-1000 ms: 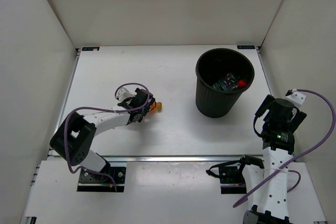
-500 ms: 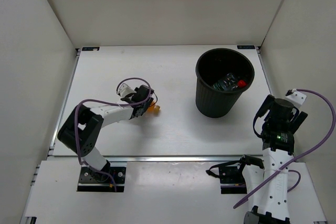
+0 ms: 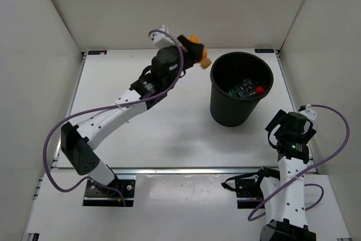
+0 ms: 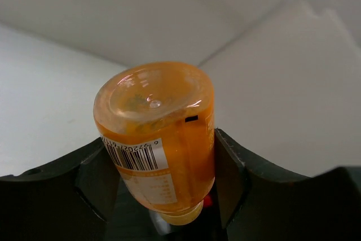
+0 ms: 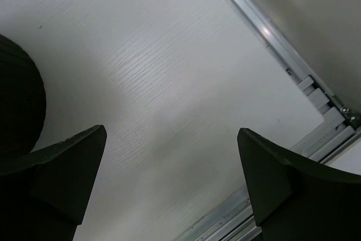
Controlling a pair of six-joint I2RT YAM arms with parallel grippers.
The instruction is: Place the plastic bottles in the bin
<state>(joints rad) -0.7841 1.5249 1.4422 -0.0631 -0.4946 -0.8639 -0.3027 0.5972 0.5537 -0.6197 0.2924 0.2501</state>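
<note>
A short orange-filled plastic bottle (image 4: 158, 134) with a barcode label is clamped between the black fingers (image 4: 232, 173) of my left gripper (image 4: 163, 179). In the top view this gripper (image 3: 198, 53) is raised high, just left of the bin's rim, with the orange bottle (image 3: 195, 40) showing at its edges. The bin (image 3: 215, 80) is a round black bucket at the back right. Inside lie a clear bottle (image 3: 242, 89) and a red cap (image 3: 259, 90). My right gripper (image 3: 290, 126) stands open and empty, low beside the bin's right side.
White walls close in the table on three sides. A metal rail (image 5: 271, 40) runs along the table's right edge near my right gripper (image 5: 172, 179). The bin's dark wall (image 5: 20, 100) shows at the left of the right wrist view.
My left gripper shut on the orange bottle on the table, then lifted it up and back to beside the bin's rim. The right arm shifted slightly toward the near side.
</note>
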